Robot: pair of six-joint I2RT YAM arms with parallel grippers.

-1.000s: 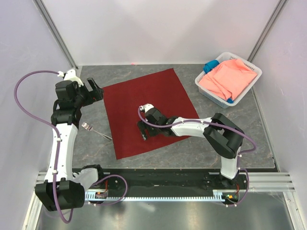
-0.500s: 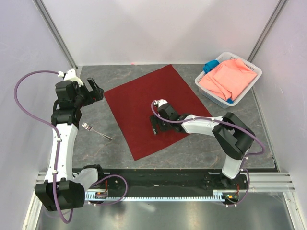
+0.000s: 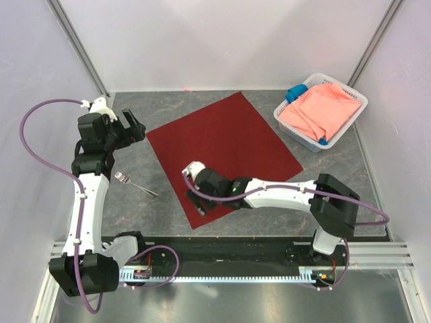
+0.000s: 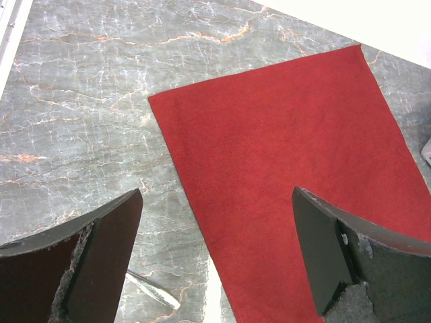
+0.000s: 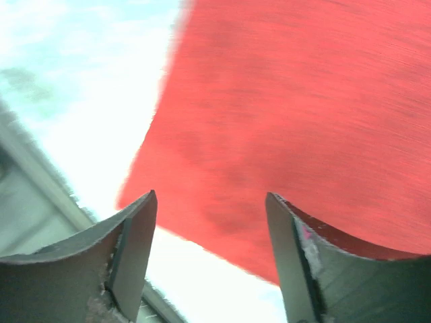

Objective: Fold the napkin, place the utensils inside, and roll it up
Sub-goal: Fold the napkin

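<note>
Lying flat on the surface (image 3: 363,168), napkin (image 3: 229,145) looks light, limp, non-slippery; likely best pinched at the near corner beneath spread-apart right fingers (image 5: 135,249); left fingers (image 4: 101,256) also apart, empty.

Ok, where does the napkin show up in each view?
Top external: napkin lies flat mid-table, turned at an angle.
Left wrist: napkin fills the middle and right, with one corner at upper left.
Right wrist: napkin, blurred, fills the upper right, with one corner low on the left.
Shared landmark: the grey marbled table bordering the napkin, clear in the left wrist view and washed out pale in the right wrist view.
</note>
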